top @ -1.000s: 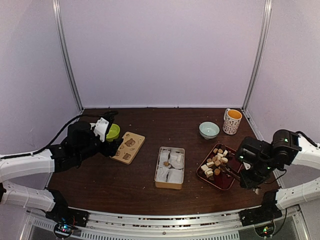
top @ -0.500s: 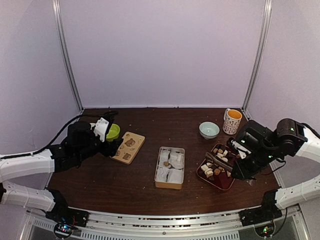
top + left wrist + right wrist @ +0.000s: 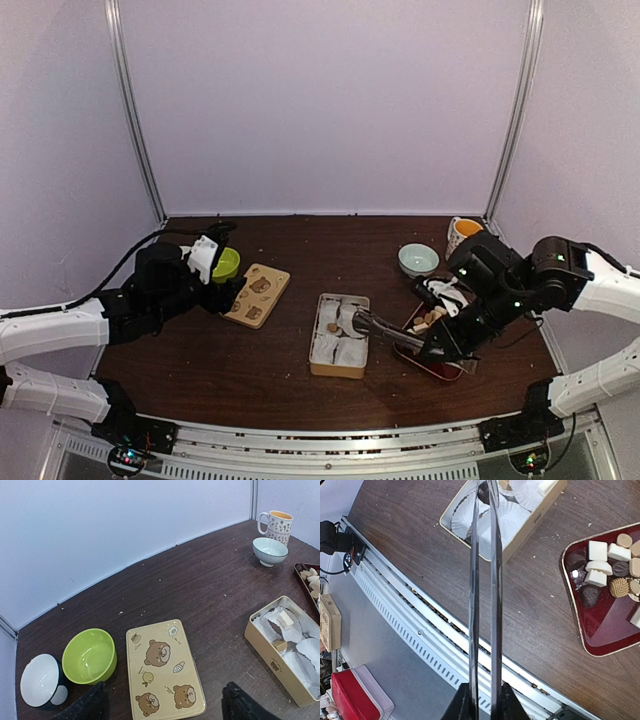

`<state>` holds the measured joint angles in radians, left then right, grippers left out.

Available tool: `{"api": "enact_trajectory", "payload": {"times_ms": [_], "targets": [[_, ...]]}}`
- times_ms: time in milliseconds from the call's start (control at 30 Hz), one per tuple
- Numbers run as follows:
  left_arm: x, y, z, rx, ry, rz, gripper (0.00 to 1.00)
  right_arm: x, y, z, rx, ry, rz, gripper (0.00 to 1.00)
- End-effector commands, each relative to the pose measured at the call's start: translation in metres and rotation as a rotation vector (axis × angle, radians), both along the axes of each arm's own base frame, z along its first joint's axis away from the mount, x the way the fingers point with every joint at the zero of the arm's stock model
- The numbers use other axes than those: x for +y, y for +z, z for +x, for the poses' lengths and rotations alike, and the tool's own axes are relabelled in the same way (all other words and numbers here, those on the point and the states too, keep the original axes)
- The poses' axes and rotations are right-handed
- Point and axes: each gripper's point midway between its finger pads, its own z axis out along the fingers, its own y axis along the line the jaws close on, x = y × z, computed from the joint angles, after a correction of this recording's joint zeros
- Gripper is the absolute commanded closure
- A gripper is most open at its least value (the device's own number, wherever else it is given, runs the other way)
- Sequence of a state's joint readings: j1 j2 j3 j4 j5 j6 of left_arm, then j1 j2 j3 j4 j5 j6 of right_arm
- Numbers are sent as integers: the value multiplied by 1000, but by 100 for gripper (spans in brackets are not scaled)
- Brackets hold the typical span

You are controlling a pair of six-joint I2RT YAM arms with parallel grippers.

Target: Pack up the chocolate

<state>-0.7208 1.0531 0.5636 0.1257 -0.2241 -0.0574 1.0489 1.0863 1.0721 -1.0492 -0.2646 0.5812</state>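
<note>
my right claw [image 3: 485, 702] squeezes the tongs [image 3: 482, 580] narrow, pinching a dark chocolate [image 3: 483, 492] over the box [image 3: 540, 517] at top of frame. more sit in the red tray [image 3: 600, 647], right. it looks small, light and slippery, so i'd grip its sides gently.

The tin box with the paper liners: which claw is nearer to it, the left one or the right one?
Right. The right claw reaches over the tin box, pinching a dark chocolate. The left claw hangs open by the bear lid, well apart.
</note>
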Motion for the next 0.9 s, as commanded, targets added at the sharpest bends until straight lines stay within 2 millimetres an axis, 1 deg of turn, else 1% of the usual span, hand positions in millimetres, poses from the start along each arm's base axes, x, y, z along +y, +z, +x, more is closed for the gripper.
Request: {"api": "enact_trajectory", "payload": {"times_ms": [0,167,300,700,867], "targets": [[-5,19,5,-40,-8,-29,21,31,18,5,-29,66,97,85],[-6,17,6,-36,-9,-25,21,51,17,7,-25,109,108,85],[-5,17,5,-37,-8,-24,21,60,10,6,-15,138,90,86],[-5,19,5,-42,-8,-26,21,70,-14,1,27,170,43,86],[-4,19,5,-42,-6,-27,21,68,-25,1,31,170,-4,86]]}}
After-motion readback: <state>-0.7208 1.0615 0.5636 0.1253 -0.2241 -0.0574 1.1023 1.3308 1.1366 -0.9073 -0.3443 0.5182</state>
